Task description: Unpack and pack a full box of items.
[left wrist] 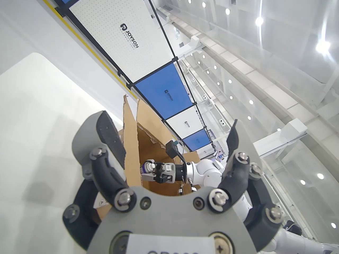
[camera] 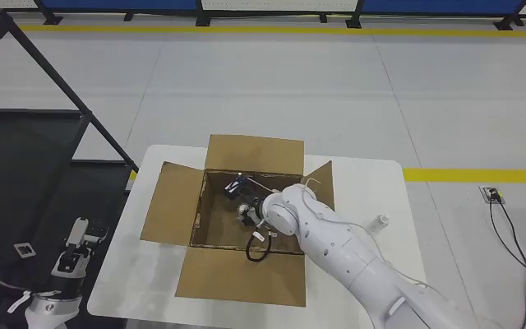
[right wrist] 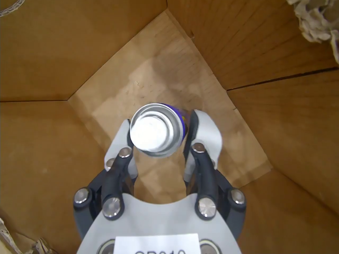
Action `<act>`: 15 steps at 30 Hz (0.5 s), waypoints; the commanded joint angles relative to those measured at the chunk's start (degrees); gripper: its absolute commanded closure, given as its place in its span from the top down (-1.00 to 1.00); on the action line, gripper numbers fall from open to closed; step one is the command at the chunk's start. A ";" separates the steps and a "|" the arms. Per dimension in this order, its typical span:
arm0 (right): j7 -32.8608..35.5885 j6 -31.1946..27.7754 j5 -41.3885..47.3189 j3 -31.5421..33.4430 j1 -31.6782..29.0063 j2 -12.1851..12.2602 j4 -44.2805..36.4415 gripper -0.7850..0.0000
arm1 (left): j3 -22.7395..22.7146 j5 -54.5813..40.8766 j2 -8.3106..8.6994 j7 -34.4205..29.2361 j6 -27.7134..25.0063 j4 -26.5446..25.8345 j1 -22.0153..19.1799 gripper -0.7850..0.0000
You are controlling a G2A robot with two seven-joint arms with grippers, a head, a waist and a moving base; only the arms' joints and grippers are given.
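Box (camera: pixel 242 280): brown corrugated cardboard, square, open, mid-way on a white table (camera: pixel 370 193) with rounded corners. In the top view the four flaps are folded outward at 12, 3, 6 and 9 o'clock, and the 3 o'clock flap is partly raised.

Right gripper (right wrist: pixel 161 122): down inside the box, near the centre of the opening. Its grey fingers pinch a can (right wrist: pixel 156 130) from two sides. The can is cylindrical, with a bright metal rim, a pale domed end facing the wrist camera and a purple side wall. Whether it touches the box floor cannot be told.

The right wrist view gives the interior: a smooth floor panel, faintly ribbed walls, dark seam lines at the folds, and torn, ragged cardboard at the box's rim.

The left wrist view gives the side profile: ragged flap edges, with the can held at the far gripper's tips among them.

Left gripper (left wrist: pixel 169 128): at about 8 o'clock from the box, just beyond the table edge. Jaws are spread wide with nothing between them. The pads (left wrist: pixel 110 133) are black and finely ribbed, on curved grey fingers.
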 commanded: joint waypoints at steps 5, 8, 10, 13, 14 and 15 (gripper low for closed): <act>0.01 1.79 -2.79 0.48 0.58 -0.19 -2.92 0.88 | 0.26 0.46 -0.01 0.22 0.22 -0.22 -0.18 1.00; 0.90 4.57 -5.82 2.13 0.00 0.87 -8.61 0.93 | 0.63 0.83 -0.02 0.30 0.48 -0.42 -0.39 1.00; 2.30 7.26 -9.22 4.36 -1.27 2.34 -15.49 1.00 | 0.96 1.13 -0.03 0.41 0.66 -0.55 -0.57 1.00; 6.46 10.14 -15.29 10.67 -6.86 5.80 -31.07 1.00 | 1.51 2.10 -0.05 0.63 0.69 -0.61 -0.89 1.00; 8.36 10.37 -17.43 13.59 -10.04 7.17 -37.38 1.00 | 1.72 2.40 -0.07 0.86 0.69 -0.58 -0.98 1.00; 10.48 11.18 -20.78 17.17 -13.37 8.59 -43.87 1.00 | 2.03 2.58 -0.08 0.88 0.66 -0.64 -1.06 1.00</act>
